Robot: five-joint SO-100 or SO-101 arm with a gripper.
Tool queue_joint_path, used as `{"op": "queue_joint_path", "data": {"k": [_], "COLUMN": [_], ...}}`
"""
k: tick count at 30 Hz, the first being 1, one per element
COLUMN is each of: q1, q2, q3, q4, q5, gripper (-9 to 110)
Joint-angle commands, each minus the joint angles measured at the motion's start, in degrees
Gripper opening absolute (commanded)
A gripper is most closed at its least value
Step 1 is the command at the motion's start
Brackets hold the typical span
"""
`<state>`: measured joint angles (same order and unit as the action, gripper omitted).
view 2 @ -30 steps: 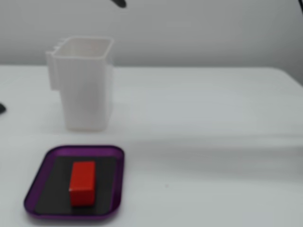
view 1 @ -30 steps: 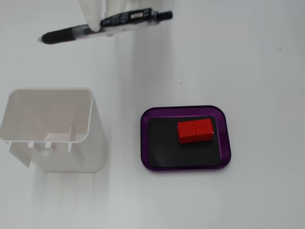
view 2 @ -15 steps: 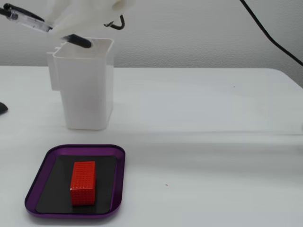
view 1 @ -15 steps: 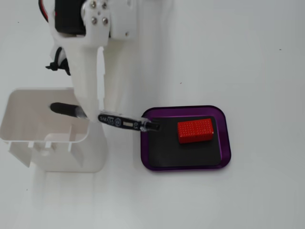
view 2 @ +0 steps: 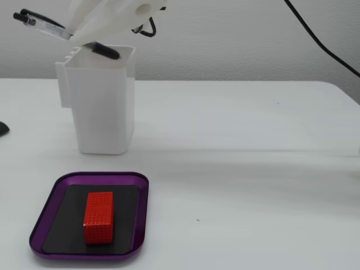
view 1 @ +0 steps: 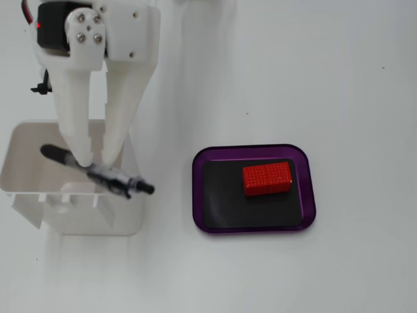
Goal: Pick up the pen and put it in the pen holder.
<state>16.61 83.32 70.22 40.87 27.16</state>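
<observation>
My white gripper is shut on a black and clear pen near its middle. The pen is tilted above the open top of the white pen holder. In a fixed view, the pen's dark grip end lies over the holder's opening and its clip end juts past the holder's rim. In another fixed view the gripper holds the pen just above the holder, one end dipping at the rim, the other end raised to the left.
A purple tray with a black mat holds a red block to the right of the holder; the tray also shows in another fixed view with the block. A black cable hangs at the upper right.
</observation>
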Motion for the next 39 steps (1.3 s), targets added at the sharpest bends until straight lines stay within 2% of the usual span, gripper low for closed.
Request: {"op": "queue_joint_path", "data": {"k": [1,10,16,20,23,26,31,35,39], "q1": [0.4,0.3,-0.4,-0.8,-5.4,-7.6,-7.5,-7.9,-7.5], "q2": [1.7,2.6,14.2,25.1,32.6,39.5,51.3,61.7,73.1], "q3": [-2.1,-3.4,-9.8,-11.2,-9.7,-2.8,16.2,36.7,56.8], "q4": [2.4,9.1,22.9,31.8,38.5,43.9,47.7,47.0,39.4], "q5": [0.2,-0.4,-1.0,-8.7,-15.8,-20.9,-21.7,-21.9,-22.0], "gripper": [8,10,10,10,10,10,10,9,9]}}
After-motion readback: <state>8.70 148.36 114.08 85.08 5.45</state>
